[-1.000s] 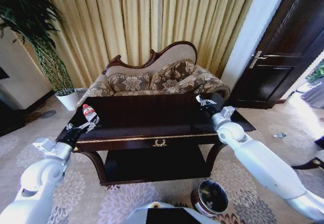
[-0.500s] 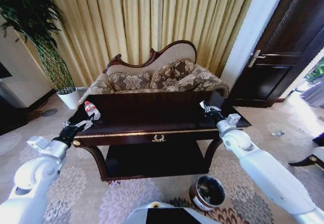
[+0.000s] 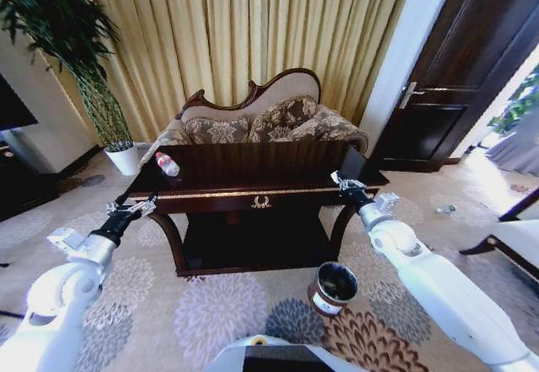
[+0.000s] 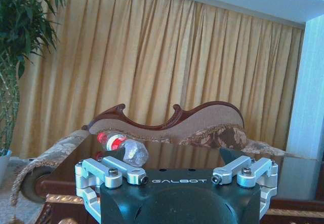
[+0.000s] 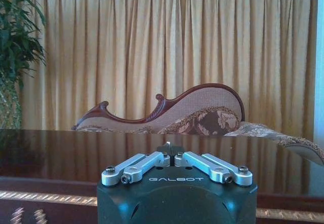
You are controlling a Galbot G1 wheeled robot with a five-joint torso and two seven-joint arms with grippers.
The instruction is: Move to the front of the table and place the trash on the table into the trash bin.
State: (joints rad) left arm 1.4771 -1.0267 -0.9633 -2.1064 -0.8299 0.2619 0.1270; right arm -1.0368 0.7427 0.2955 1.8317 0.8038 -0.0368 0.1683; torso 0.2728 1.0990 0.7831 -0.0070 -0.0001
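Robot stands off the front of the table [image 3: 253, 193], both arms raised ahead of it — a carrying posture, by my reading, after the first pick.

Left gripper [image 3: 130, 209] hovers short of the table's left front corner, above the top. In the left wrist view its fingers [image 4: 114, 172] are spread wide with nothing between them, and the camera looks across the polished top at the bottle [image 4: 121, 146], while this arm just waits open.

Right gripper [image 3: 344, 183] hangs just off the table's right front edge. The right wrist view shows its linkages folded together at the centre — closed on a small white piece of trash.

Trash: the clear bottle [image 3: 167, 164] with red cap lies on its side near the table's left rear corner, close to the sofa [image 3: 261, 124] behind. Any scraps still on the table are too small to make out.

The trash bin [image 3: 333, 288] sits on the carpet in front of the table's right front leg, mouth open upward — near the right arm, well apart from the bottle.
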